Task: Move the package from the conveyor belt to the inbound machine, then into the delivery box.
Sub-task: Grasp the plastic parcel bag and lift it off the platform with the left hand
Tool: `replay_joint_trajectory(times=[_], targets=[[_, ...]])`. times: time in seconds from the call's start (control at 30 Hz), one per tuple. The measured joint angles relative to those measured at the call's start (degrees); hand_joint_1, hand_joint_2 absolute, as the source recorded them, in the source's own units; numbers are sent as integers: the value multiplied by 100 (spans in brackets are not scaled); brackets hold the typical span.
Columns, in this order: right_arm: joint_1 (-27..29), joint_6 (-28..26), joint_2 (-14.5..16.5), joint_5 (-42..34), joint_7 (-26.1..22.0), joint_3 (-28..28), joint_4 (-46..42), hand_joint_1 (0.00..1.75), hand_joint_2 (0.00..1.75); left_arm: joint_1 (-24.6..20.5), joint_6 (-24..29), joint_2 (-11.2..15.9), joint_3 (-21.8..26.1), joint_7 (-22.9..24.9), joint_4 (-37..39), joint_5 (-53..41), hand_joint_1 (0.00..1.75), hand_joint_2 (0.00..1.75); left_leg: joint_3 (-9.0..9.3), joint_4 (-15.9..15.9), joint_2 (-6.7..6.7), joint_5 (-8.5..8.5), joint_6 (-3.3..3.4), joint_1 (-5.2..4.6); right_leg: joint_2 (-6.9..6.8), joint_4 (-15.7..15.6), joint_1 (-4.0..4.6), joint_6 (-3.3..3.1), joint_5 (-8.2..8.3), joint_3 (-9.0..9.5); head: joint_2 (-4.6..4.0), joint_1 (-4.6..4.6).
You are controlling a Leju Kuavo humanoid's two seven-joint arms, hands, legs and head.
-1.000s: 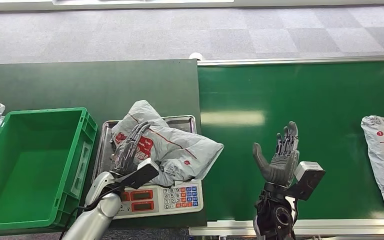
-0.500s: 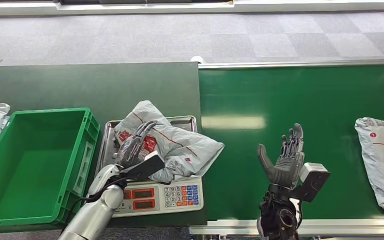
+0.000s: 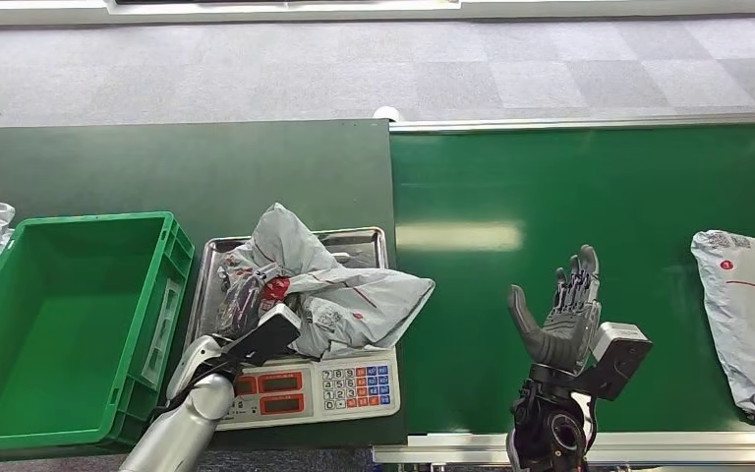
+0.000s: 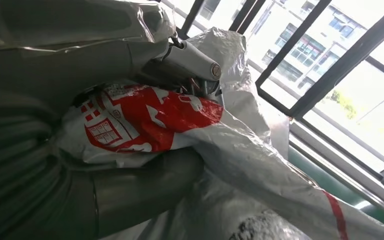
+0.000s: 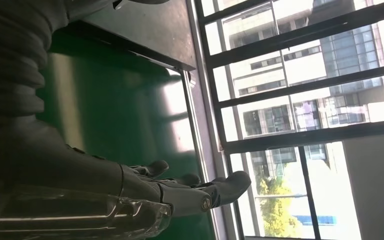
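Left hand point(image 3: 247, 298) grasping the grey package point(image 3: 329, 285) over the scale tray point(image 3: 359, 239).
Right hand point(image 3: 556, 313) released, fingers spread, above the conveyor belt point(image 3: 590, 197); green box point(image 3: 59, 324) beside the left hand.

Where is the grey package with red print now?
In the head view, the grey package lies on the scale's metal tray, gripped by the left robot hand, right of the green crate.

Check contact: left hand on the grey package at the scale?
Touching. In the left wrist view the left hand has its fingers and thumb closed around the bunched grey package.
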Motion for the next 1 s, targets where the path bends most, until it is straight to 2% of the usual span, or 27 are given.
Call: replay_joint_trajectory(times=[0.2,0.43,0.63,0.87,1.0], targets=[[-1,-1,0,-28,-2,0,1,0,175,140,289,-4,34,-180,-181,86,175,175,-25,0,1,0,0,0,1,0,0,0,0,-28,0,0],[-27,7,0,-89,-55,6,8,0,175,350,1077,-9,58,-1069,-620,376,175,175,-39,0,0,0,0,0,1,1,0,0,0,-39,0,1],[-45,7,0,-116,-92,9,19,0,175,434,1359,-28,119,-1271,-936,496,175,175,-40,0,0,0,0,0,1,1,0,0,0,-41,0,0],[-41,-52,0,-189,-131,14,23,0,175,478,2664,-53,272,-1767,-1325,534,175,175,-41,0,0,0,0,0,1,1,1,0,-1,-43,0,-1],[-38,-93,0,-237,-181,24,37,0,175,479,2807,-79,568,-1939,-1573,80,175,175,-42,0,1,0,0,0,2,1,1,-1,-1,-44,0,0]])
